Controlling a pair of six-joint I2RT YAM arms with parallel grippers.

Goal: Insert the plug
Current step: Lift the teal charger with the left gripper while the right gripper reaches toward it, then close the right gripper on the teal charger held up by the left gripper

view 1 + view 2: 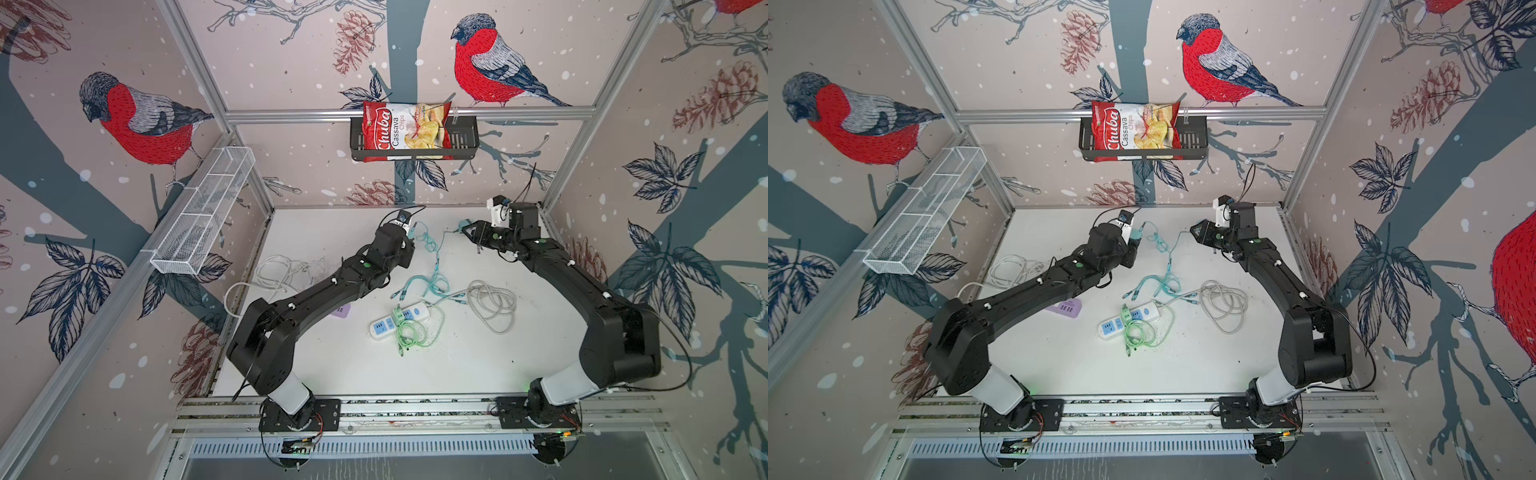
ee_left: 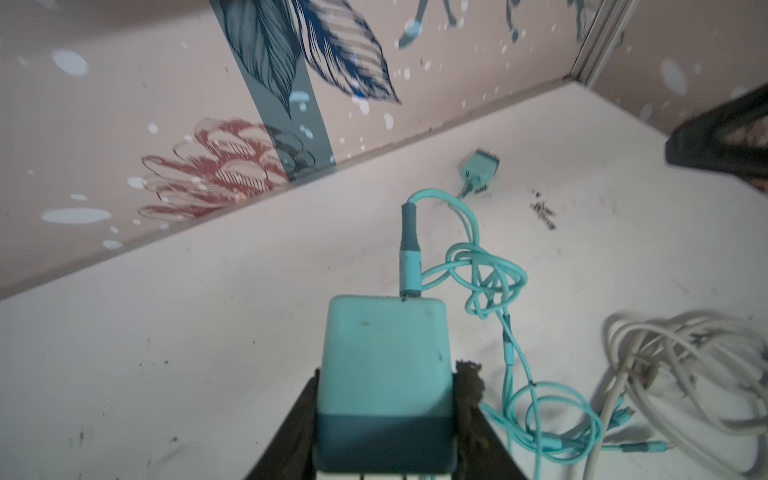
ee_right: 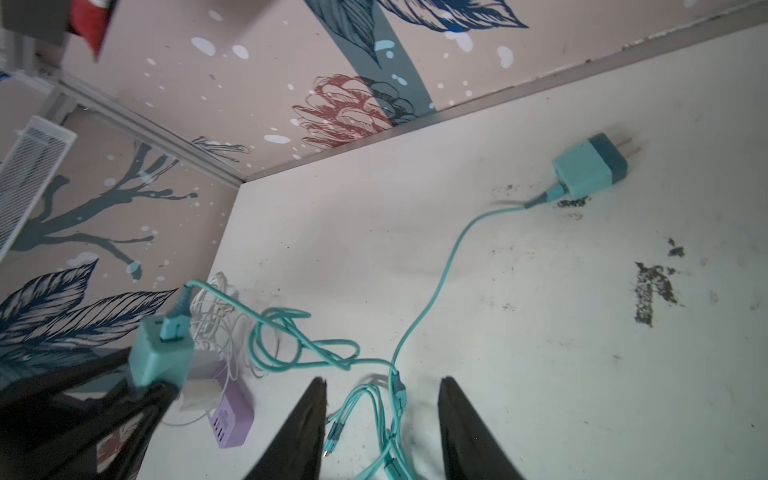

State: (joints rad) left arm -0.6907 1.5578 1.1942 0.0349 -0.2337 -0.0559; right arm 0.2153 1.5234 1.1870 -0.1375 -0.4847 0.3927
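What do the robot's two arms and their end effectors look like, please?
The left arm and right arm are matte black, blocky links, each with a white segment above its base, a round green dot near the wrist, small white clips and thin black cables. The left end effector and right end effector have black, tapered, wedge-shaped fingers.

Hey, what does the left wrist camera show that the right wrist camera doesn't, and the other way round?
Only the left wrist view: the thick coil of white cable on the table.
Only the right wrist view: the purple charging hub and the white mesh basket.
Both: the teal charger clamped in the left gripper, the second charger lying loose near the back wall, the teal cable, and the right gripper, seen open in its own view.
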